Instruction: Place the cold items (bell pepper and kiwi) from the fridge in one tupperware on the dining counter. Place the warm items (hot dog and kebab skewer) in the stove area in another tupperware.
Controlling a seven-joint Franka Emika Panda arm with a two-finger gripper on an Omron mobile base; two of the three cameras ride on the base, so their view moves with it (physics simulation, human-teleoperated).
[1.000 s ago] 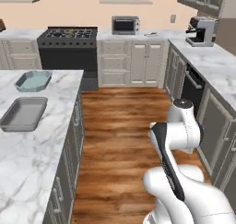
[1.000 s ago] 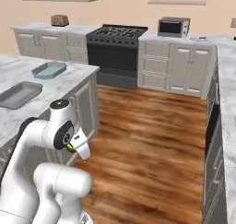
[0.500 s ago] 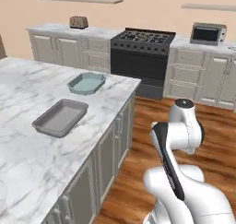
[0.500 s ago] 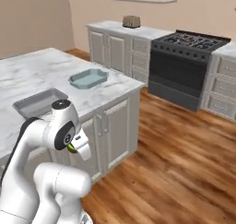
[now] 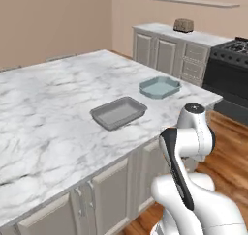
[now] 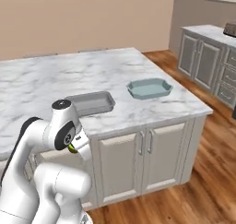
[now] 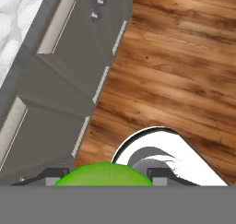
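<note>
My gripper (image 7: 103,174) is folded in close to the arm and points down at the floor. It is shut on a smooth, bright green rounded thing that looks like the bell pepper (image 7: 103,173). From the right base view the pepper (image 6: 72,148) shows as a small green patch under the hand. On the marble dining counter (image 5: 48,113) stand two empty tupperware. One is a grey rectangular one (image 5: 118,112) (image 6: 90,102). The other is a light blue one (image 5: 160,87) (image 6: 150,88), nearer the counter's end.
Grey cabinet doors (image 6: 143,158) run under the island, right beside the arm. Wood floor (image 7: 184,71) lies below the hand. Along the far wall stand a black stove (image 5: 230,72) and a toaster (image 5: 183,25) on white cabinets.
The whole scene has swung: the base has turned from the stove wall to face the island, which is now close in front. The arm's pose and its grip look unchanged.
</note>
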